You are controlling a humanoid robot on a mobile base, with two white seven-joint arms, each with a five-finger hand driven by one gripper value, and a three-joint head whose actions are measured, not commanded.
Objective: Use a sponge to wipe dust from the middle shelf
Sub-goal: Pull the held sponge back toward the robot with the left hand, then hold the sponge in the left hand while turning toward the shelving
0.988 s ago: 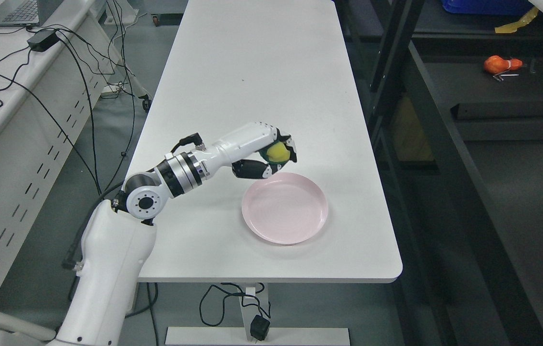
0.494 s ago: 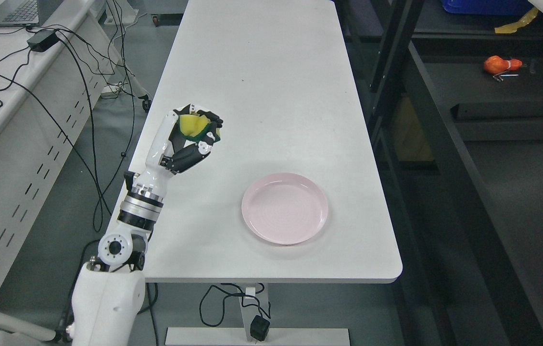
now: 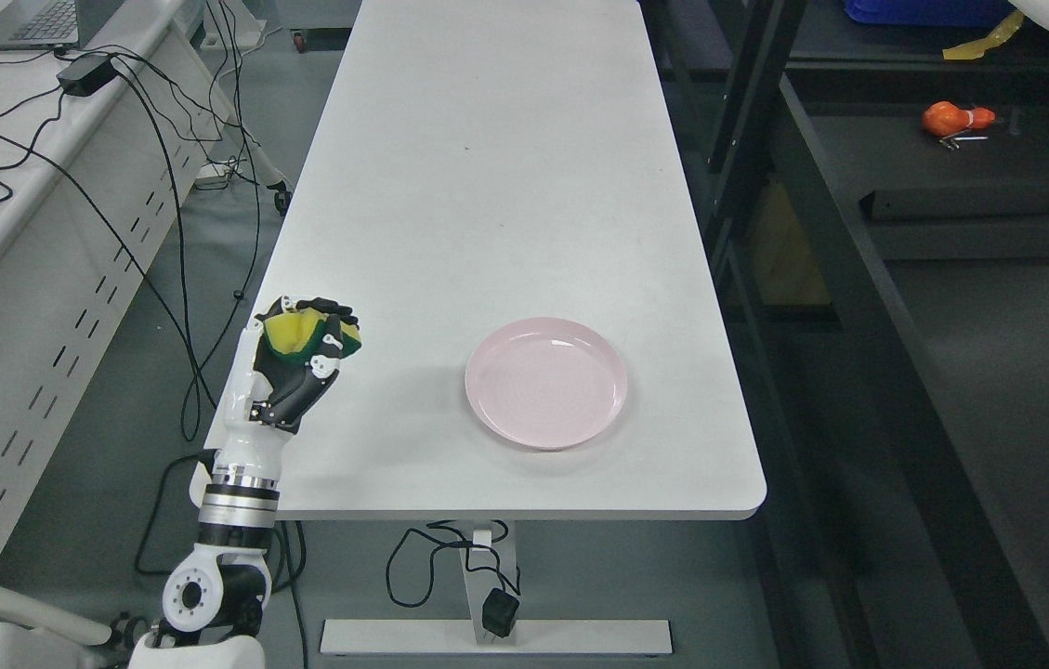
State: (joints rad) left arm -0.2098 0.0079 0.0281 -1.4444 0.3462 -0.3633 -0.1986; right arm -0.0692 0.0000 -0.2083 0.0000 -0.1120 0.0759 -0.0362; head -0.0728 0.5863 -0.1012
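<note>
The left hand (image 3: 301,358) is holding the yellow and green sponge (image 3: 308,334) wrapped in its curled fingers, palm turned up and toward the camera, at the near left corner of the white counter (image 3: 505,186). A second ago that hand was reaching out over the far left rim of the pink plate (image 3: 545,382); since then the arm has been folding back toward the robot's body, carrying the sponge left and nearer, so the sponge is now well apart from the plate and hanging about over the counter's left edge. The whole scene has also been sliding slightly in the view, which suggests that the head or base is starting to turn and not that the plate is moving. The plate is sitting empty at the near right part of the counter. The right arm is not showing. Judging from this, the pickup is done and the robot is tucking the sponge in for travel. The dark shelving unit (image 3: 858,307) is standing to the right of the counter, with an orange object (image 3: 950,119) lying on one of its far levels; which level counts as the middle shelf cannot be told from here. No wiping is under way yet, and the sponge is on the side farthest from the shelves, so a turn or a move of the base toward the right is likely needed first.
</note>
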